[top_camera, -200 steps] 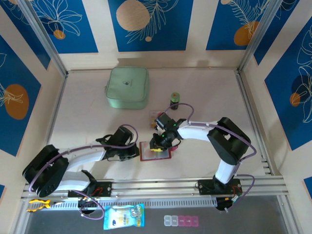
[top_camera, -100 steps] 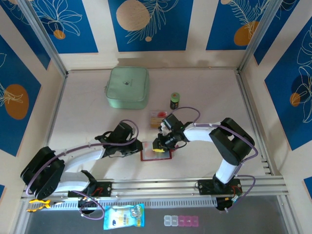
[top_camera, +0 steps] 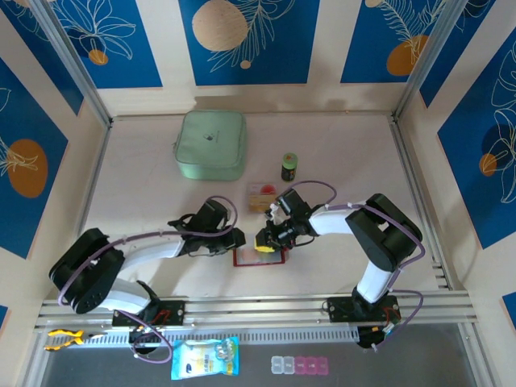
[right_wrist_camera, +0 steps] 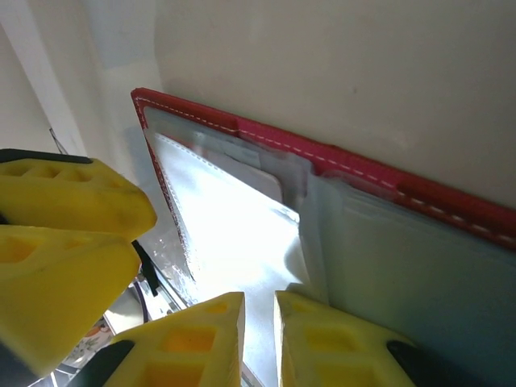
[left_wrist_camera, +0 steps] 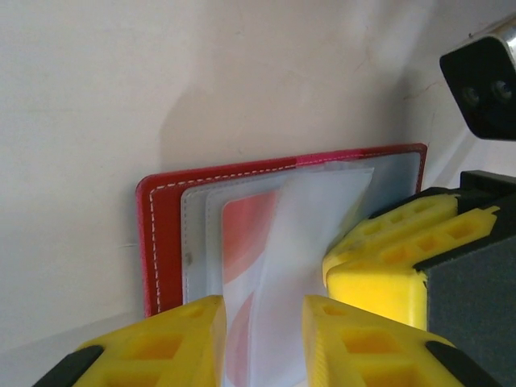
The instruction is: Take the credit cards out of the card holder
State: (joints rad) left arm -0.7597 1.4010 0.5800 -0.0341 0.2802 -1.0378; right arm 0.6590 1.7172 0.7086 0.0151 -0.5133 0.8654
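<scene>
From the top cam, the card holder [top_camera: 260,258] lies open on the table [top_camera: 347,161], toward the front, right between the two arms. The left gripper [top_camera: 238,239] is at its left edge and the right gripper [top_camera: 264,240] is over its upper part, so the two are nearly nose to nose. One credit card [top_camera: 262,196] lies loose on the table just behind the holder. There's a small dark jar [top_camera: 289,167] a bit further back and a mint-green case [top_camera: 211,143] well off toward the back left. On the left wrist cam, that gripper's yellow fingers [left_wrist_camera: 161,343] are apart, with a clear pocket leaf [left_wrist_camera: 298,242] standing up in the gap, not squeezed. Another credit card [left_wrist_camera: 246,234], red-orange, sits inside a clear pocket of the holder, which lies flat with its red stitched edge showing. On the right wrist cam, the fingers [right_wrist_camera: 185,339] are nearly together, leaving a thin slit, and the leaf runs into it. Honestly can't tell if it's actually pinched, since it's too close and glary.
</scene>
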